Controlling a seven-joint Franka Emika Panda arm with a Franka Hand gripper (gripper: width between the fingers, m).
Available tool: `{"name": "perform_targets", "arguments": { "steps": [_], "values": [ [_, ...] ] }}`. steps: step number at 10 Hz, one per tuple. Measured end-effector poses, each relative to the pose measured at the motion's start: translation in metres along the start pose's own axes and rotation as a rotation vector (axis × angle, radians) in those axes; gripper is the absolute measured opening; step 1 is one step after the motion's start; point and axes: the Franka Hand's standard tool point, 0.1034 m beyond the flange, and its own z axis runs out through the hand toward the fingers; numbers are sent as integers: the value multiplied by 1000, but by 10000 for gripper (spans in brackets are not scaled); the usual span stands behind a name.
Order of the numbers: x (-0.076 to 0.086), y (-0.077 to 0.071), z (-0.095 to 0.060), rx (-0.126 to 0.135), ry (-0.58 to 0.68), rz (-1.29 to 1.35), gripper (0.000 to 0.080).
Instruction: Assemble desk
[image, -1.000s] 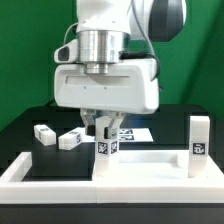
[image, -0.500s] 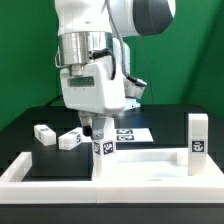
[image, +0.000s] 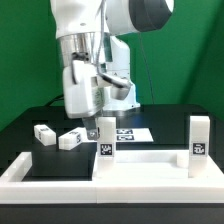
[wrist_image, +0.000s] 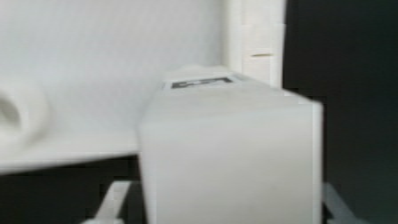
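The white desk tabletop (image: 150, 166) lies flat inside the border wall. One white leg block (image: 105, 143) with a tag stands upright at the tabletop's corner on the exterior view's left. My gripper (image: 103, 129) is shut on its upper part from above. In the wrist view the held leg (wrist_image: 231, 140) fills the middle, between my fingers (wrist_image: 114, 203), with the tabletop (wrist_image: 107, 50) and a round hole (wrist_image: 11, 110) behind it. A second leg (image: 199, 145) stands upright on the tabletop's right end. Two loose legs (image: 44, 133) (image: 70, 139) lie on the black table.
The low white U-shaped border wall (image: 22, 172) runs along the front and the sides. The marker board (image: 132, 133) lies flat behind the held leg. A green backdrop stands behind the table.
My wrist and hand have turned about the vertical axis over the leg. The broad face of the hand now points sideways. The leg stays at the same corner.
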Motion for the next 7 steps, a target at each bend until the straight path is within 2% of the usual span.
{"name": "perform_targets", "arguments": {
  "steps": [2,4,5,6,7],
  "values": [
    [-1,-3,0,10,-4,154,288],
    [-1,-1,2,6,-2,220,288],
    [-1,-1,2,5,-2,190,372],
    [-4,0,2,-3,4,117,510],
    [-11,3,-1,-13,6,62,605]
  ]
}}
